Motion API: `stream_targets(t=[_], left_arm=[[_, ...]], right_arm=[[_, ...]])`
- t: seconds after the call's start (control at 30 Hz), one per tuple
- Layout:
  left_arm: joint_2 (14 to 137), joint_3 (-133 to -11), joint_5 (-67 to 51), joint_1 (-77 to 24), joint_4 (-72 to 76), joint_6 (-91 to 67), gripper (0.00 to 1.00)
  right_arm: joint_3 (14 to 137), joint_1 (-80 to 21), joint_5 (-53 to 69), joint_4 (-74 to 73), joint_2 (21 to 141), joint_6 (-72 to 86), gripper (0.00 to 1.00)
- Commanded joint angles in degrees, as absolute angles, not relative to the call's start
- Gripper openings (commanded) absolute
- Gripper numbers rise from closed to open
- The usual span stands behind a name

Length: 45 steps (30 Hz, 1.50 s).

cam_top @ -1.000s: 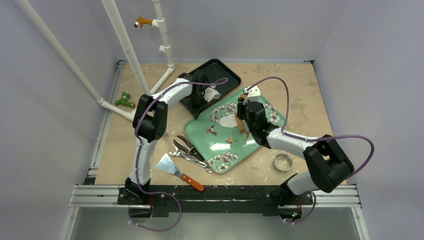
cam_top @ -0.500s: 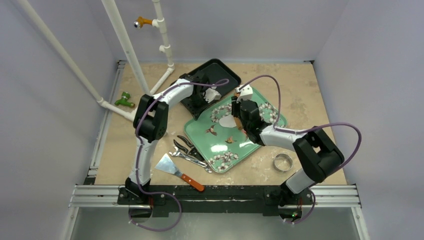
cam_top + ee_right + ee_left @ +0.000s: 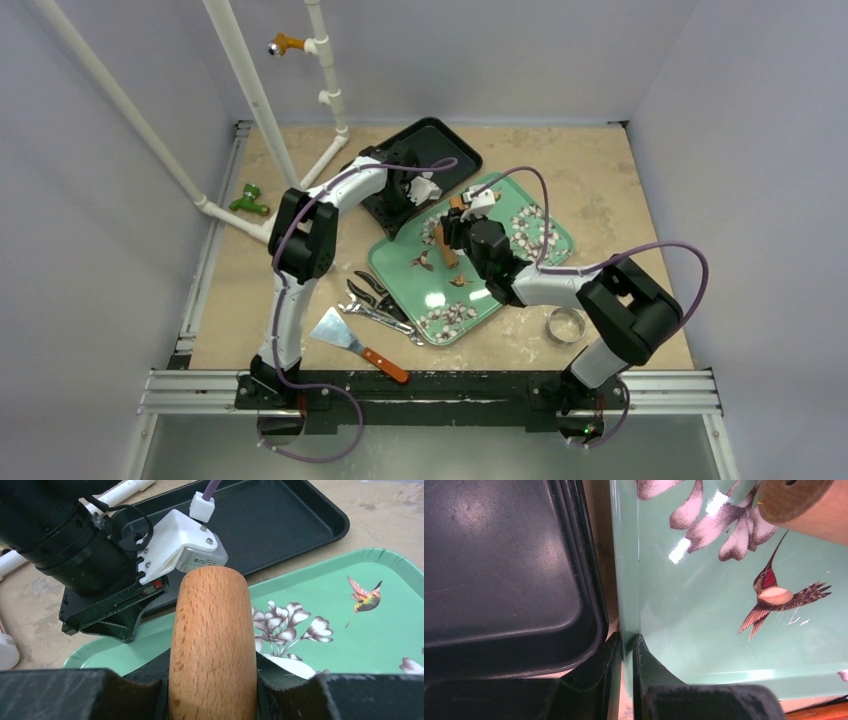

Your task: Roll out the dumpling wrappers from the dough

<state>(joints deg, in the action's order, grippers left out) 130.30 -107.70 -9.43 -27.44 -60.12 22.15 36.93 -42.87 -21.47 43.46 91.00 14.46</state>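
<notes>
Top external: we found it fixed high above and behind the arm bases, tilted down over the whole beige stone-look tabletop [image 3: 600,180].
Left wrist: we looked from very close, straight down on the rim of the mint-green flower-printed tray [image 3: 704,630], next to the black plastic tray [image 3: 499,570].
Right wrist: we looked low and close along the pale wooden rolling pin [image 3: 210,645], facing the far side.
Shared by all three: both trays and the pin.
</notes>
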Motion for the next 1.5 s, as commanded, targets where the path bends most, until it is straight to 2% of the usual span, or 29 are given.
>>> stream_targets(t=[0.0,0.4,0.77,1.1,1.47], left_arm=[[131.0,-109.51,-9.3,-27.42,-60.57,23.99,0.0],[131.22,-109.79,-9.19,-27.42,-60.64,23.91,0.0],[131.88,-110.09,-9.31,-27.38,-61.35,23.34,0.0],[132.13,-110.1,-9.32,-27.33,-61.09,21.47,0.0],[133.24,-112.06,-9.88,-27.2,-62.21,20.74,0.0]], right_arm=[[37.09,-43.24,-18.24,29.91,92.37,14.11,0.0],[51.82,-35.82,-11.84,26.74,83.59,5.62,0.0],[44.41,-33.84,-10.21,32.55,92.26,8.03,0.0],[33.9,-37.66,-6.2,36.9,92.31,16.0,0.0],[33.72,-39.73,-8.26,36.57,93.65,15.41,0.0]])
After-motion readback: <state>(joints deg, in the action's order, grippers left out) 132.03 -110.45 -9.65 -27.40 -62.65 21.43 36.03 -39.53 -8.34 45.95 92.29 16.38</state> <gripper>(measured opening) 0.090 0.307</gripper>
